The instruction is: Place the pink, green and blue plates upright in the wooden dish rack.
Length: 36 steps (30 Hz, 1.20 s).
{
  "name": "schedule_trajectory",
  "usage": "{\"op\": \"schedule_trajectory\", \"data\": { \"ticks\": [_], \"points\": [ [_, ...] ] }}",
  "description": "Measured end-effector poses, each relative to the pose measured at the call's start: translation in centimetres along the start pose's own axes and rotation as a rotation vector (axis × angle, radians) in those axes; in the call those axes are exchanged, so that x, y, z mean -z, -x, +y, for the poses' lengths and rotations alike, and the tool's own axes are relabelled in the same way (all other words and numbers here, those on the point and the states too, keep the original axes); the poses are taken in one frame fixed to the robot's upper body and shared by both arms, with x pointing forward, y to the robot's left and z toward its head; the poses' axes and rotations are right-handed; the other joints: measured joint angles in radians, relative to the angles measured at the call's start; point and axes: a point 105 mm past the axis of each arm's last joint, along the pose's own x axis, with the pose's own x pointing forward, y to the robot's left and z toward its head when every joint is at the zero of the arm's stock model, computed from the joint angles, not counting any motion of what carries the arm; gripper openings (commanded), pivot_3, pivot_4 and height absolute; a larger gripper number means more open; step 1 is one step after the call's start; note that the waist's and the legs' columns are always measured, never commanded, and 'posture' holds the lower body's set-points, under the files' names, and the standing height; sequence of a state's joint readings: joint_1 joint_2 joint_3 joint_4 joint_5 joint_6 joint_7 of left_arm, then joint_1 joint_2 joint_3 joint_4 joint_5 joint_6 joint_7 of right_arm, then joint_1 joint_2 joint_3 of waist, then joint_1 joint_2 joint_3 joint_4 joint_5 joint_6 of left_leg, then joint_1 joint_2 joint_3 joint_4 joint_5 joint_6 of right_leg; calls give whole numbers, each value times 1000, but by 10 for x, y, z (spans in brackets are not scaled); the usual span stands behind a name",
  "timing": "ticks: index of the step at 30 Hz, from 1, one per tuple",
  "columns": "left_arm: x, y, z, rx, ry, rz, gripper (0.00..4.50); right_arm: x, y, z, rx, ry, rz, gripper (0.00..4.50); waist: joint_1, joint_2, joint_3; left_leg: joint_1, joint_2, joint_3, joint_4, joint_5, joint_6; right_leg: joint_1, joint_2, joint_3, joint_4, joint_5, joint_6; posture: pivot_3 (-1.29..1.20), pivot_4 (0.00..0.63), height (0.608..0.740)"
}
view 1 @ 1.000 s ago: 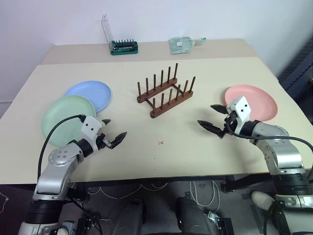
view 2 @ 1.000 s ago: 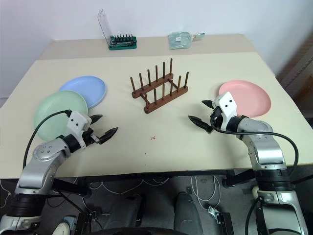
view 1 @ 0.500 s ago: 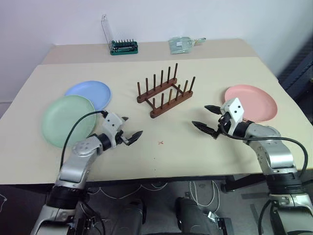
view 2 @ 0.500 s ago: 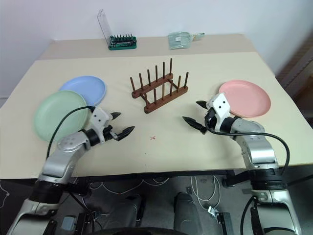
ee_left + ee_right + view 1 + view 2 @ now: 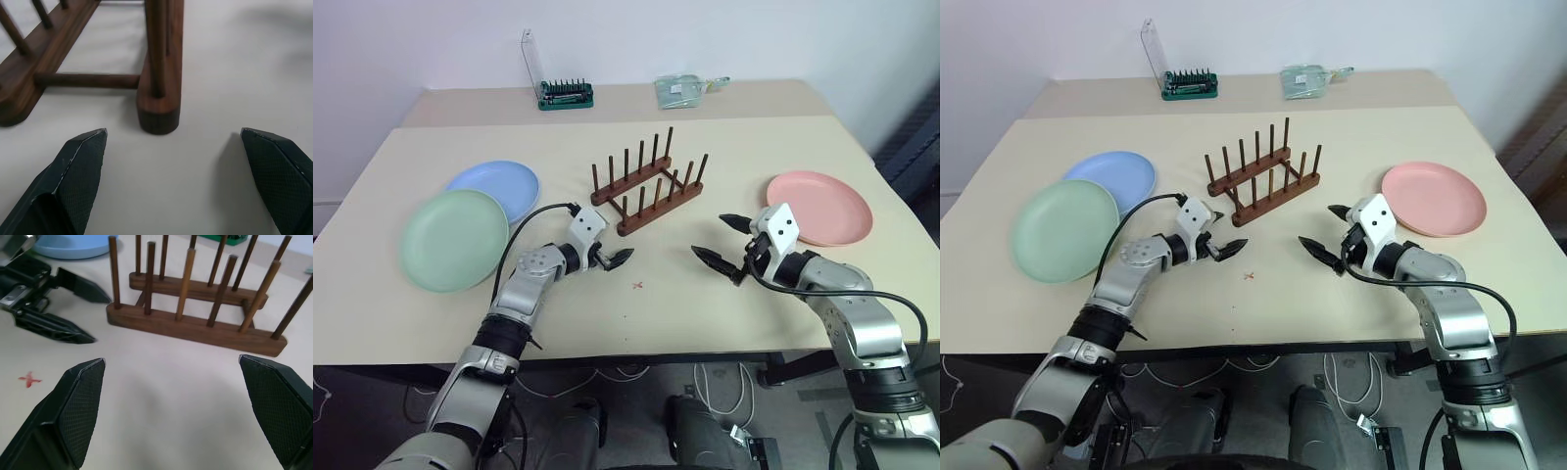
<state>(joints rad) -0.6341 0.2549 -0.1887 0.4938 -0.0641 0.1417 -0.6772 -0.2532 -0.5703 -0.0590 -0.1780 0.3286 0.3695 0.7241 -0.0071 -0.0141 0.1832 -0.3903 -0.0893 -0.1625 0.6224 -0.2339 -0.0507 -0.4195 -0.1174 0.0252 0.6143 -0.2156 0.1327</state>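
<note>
Plates first: pink plate [image 5: 819, 207] lies flat just behind the right end effector [image 5: 722, 241], green plate [image 5: 454, 239] and blue plate [image 5: 495, 187] well left of the left end effector [image 5: 610, 257], both wide open, empty, flanking the wooden dish rack [image 5: 649, 183]. Better to approach a rim low.

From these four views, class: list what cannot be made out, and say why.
- Green tray at the table's far edge: its upright bits are too small to identify, head views.
- Clear packet beside it: contents too small.
- Wooden dish rack: cut off by the left wrist view's top edge.
</note>
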Motion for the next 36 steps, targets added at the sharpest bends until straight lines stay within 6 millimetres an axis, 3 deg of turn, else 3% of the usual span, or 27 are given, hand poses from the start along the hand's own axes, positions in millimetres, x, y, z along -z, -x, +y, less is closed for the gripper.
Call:
{"op": "schedule_trajectory", "data": {
  "ticks": [3, 9, 10, 18, 23, 27, 31, 35, 36],
  "points": [
    [-3, -10, -1, 11, 3, -5, 3702, -3, -1, 3, 3, -1, -1, 4500, 0, 0, 0, 0, 0, -1, 2, 0, 1, 2, 0, 0, 0, 0, 1, 0, 150, 740],
    [-5, -22, -2, 7, 27, -31, 747, -6, -2, 4, 5, -5, 1, 4500, -5, 0, 0, 0, 0, -1, 4, -1, 1, 3, 0, -1, 0, 0, 1, 0, 150, 740],
    [-5, -22, -1, 1, 25, -33, 704, -5, -2, 4, 6, -8, 4, 4500, -6, 0, 0, 0, 0, -1, 4, -1, 1, 3, 0, -1, 0, 0, 1, 0, 150, 740],
    [-2, -10, -8, 59, -32, -59, 704, -6, -2, 4, -4, -5, 11, 4500, -10, 0, 0, 1, 0, -1, 4, -1, 2, 2, 0, -1, 0, 0, 2, 0, 150, 740],
    [7, 26, -31, 305, -136, -40, 704, 8, 17, 1, -62, 15, 123, 4500, -6, 1, 0, 0, 0, -1, 4, -2, 2, 1, 0, -1, 0, 0, 1, 0, 150, 740],
    [6, 35, -26, 352, -173, -15, 704, 22, 23, 7, -84, -8, 165, 4500, -4, 1, 0, 0, 0, -1, 5, -2, 3, 3, 0, -1, 0, 0, 1, 0, 150, 740],
    [7, 40, -22, 359, -181, 4, 704, 22, 24, 6, -80, 2, 168, 4500, -8, 1, 0, 0, 0, -1, 4, -2, 3, 2, 1, -1, 0, 0, 2, 0, 150, 740],
    [13, 49, -20, 372, -171, 39, 2692, 24, 25, 6, -77, 4, 176, 4500, -9, 1, 0, 0, 0, -1, 4, -2, 3, 2, 0, -1, 0, 0, 2, 0, 150, 740],
    [14, 51, -16, 350, -179, 45, 3180, 24, 25, 6, -77, 3, 177, 4236, -8, 1, 0, 0, 0, -1, 4, -2, 3, 2, 0, -1, 0, 0, 2, 0, 150, 740]
  ]
}}
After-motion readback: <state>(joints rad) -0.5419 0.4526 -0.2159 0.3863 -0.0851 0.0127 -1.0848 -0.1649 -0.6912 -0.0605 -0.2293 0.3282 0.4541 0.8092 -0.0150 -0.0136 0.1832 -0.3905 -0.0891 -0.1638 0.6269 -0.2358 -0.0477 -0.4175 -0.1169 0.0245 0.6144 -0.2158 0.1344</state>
